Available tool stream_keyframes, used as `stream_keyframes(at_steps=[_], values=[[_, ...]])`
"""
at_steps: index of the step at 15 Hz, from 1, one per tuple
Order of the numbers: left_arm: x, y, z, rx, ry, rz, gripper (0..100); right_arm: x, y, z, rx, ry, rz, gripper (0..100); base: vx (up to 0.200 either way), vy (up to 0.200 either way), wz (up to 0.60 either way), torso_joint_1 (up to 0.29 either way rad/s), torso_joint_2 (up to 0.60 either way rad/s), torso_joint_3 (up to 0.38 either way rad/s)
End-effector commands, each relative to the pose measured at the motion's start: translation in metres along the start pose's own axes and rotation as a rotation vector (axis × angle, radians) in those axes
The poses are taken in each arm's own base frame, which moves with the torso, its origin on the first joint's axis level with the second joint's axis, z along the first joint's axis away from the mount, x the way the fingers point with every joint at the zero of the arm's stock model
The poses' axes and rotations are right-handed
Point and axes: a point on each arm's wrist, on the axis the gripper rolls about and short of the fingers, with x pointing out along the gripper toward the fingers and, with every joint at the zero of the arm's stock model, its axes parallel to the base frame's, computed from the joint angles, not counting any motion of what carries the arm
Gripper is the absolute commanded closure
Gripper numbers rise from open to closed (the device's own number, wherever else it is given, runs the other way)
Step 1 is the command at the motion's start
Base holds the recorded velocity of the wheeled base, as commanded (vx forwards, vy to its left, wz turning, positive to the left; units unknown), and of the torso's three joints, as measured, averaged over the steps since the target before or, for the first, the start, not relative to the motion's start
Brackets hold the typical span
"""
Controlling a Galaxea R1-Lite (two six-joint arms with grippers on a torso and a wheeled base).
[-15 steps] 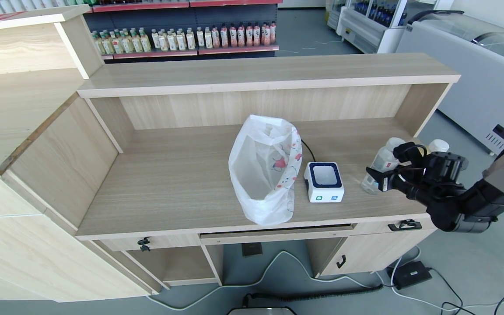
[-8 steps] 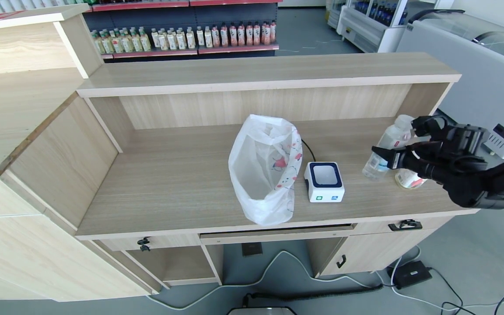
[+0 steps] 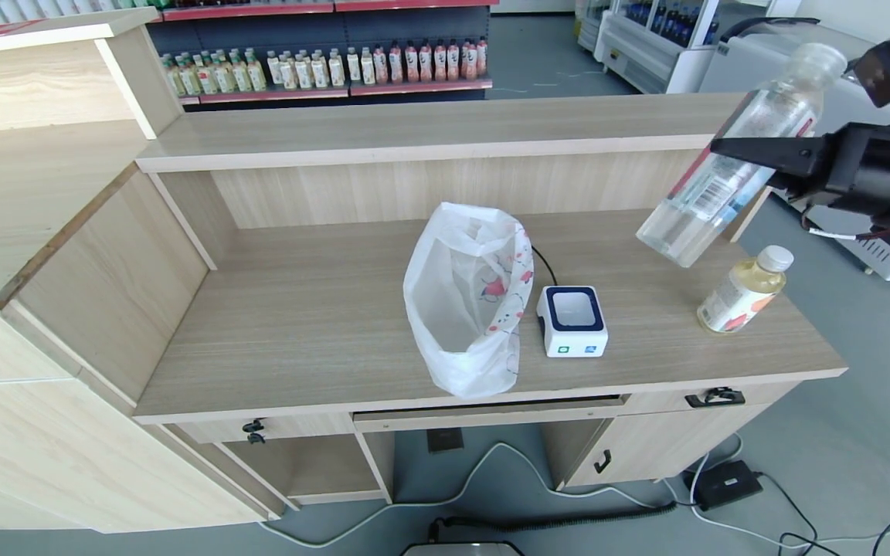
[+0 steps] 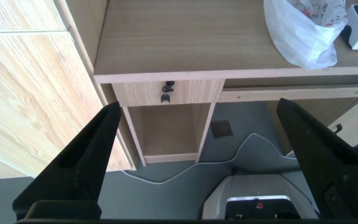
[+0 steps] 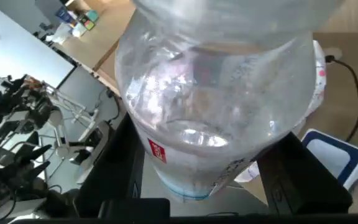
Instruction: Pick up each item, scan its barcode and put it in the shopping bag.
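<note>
Change: right arm has lifted the water bottle (image 3: 711, 193) off the worktop (image 3: 321, 324). It was standing low beside the tea bottle (image 3: 742, 292); it is now high over the right end and well apart from it.

- Worktop: long wooden counter with a raised back ledge. All task things sit on its middle and right part.
- Bag (image 3: 464, 301): white, patterned, standing at the centre with its mouth open upward. It is just beside the scanner, likely so a scanned item has only a short way to go.
- Water bottle: clear, in the air, tilted with cap up and away and base down toward the scanner. Right jaws are closed across its upper body, one each side. This covers part of the label band. The barcode shows on the side facing the robot, so it probably needs turning down to the window.
- Scanner (image 3: 572, 318): white box with a dark-framed window facing up, cable running behind the bag. A code has to be presented from above.
- Tea bottle: upright near the right edge, untouched, next in line.
- Left jaws: spread wide and holding nothing, above worktop height in front of the worktop's left end, clear of the work.
</note>
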Motion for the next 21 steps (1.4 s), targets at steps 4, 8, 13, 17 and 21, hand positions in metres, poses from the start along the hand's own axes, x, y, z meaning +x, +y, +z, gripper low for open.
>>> stream_keyframes(at_steps=[4, 8, 13, 17, 21], values=[[0.0, 0.0, 0.0, 0.0, 0.0, 0.0, 0, -0.003, 0.097, -0.016, 0.004, 0.077, 0.295, 100, 0.0, 0.0, 0.0, 0.0, 0.0, 0.0], [0.0, 0.0, 0.0, 0.0, 0.0, -0.001, 0, 0.003, 0.119, -0.027, 0.032, 0.116, 0.389, 100, 0.0, 0.0, 0.0, 0.0, 0.0, 0.0], [0.0, 0.0, 0.0, 0.0, 0.0, 0.0, 0, -0.004, 0.145, -0.032, 0.082, 0.165, 0.504, 100, 0.0, 0.0, 0.0, 0.0, 0.0, 0.0], [0.0, 0.0, 0.0, 0.0, 0.0, 0.0, 0, -0.007, 0.151, -0.038, 0.094, 0.182, 0.534, 100, 0.0, 0.0, 0.0, 0.0, 0.0, 0.0], [0.0, 0.0, 0.0, 0.0, 0.0, 0.0, 0, -0.012, 0.155, -0.046, 0.105, 0.196, 0.546, 100, 0.0, 0.0, 0.0, 0.0, 0.0, 0.0]])
